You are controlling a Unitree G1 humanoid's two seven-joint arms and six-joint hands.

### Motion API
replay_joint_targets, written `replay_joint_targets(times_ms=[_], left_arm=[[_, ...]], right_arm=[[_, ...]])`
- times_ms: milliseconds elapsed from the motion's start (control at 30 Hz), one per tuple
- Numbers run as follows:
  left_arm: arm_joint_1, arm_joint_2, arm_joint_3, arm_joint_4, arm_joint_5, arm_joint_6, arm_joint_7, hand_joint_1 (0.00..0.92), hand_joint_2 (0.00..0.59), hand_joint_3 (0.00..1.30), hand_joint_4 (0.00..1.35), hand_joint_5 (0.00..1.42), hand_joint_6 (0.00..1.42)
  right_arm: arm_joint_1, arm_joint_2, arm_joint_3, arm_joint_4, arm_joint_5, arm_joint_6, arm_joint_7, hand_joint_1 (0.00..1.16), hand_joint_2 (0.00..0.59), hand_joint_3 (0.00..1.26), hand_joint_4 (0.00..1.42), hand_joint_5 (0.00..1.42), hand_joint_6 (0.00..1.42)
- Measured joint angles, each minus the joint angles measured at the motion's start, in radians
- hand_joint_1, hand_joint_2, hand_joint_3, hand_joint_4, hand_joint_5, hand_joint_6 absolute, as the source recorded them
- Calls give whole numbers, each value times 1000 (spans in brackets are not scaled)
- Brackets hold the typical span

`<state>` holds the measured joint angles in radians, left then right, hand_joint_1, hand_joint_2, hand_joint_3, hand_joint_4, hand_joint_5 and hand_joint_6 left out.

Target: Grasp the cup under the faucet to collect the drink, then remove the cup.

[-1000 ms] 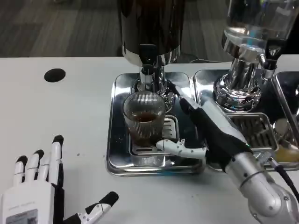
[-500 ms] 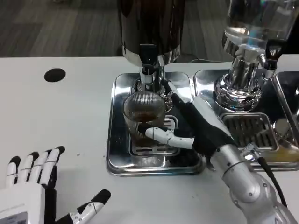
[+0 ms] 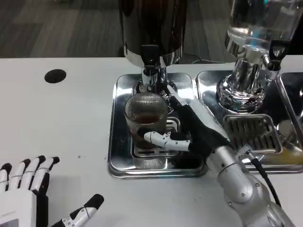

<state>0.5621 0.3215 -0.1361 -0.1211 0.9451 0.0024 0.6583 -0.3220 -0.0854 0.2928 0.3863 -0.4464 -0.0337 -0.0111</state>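
One cup under the faucet, right hand closing in around it; left hand fingers spread, empty.

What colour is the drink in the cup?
Dark brown, seen through the ribbed clear cup in the head view.

This looks like a drinks-serving station set up in an office or lab room. A tall dark cylindrical drink dispenser with a chrome faucet stands on a polished steel drip tray, and just right of it a clear-tank dispenser on a chrome base has its own tray. Both rest on a plain white table; behind the dark dispenser lies grey carpet flooring.
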Motion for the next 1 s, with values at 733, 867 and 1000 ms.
replay_joint_targets(times_ms=[733, 867, 1000], left_arm=[[-1, 0, 34, 37, -43, -21, 16, 0, 103, 369, 0, 144, 62], [-1, 0, 37, 39, -44, -24, 16, 0, 103, 369, 0, 145, 62], [-1, 0, 39, 42, -44, -26, 16, 0, 103, 369, 0, 145, 62]], right_arm=[[-5, 42, 15, 138, 1, -128, -169, 786, 180, 270, 362, 231, 195], [-9, 48, 11, 164, 1, -152, -197, 805, 179, 358, 447, 297, 238], [-15, 52, 7, 195, 1, -181, -228, 812, 180, 440, 523, 364, 282]])
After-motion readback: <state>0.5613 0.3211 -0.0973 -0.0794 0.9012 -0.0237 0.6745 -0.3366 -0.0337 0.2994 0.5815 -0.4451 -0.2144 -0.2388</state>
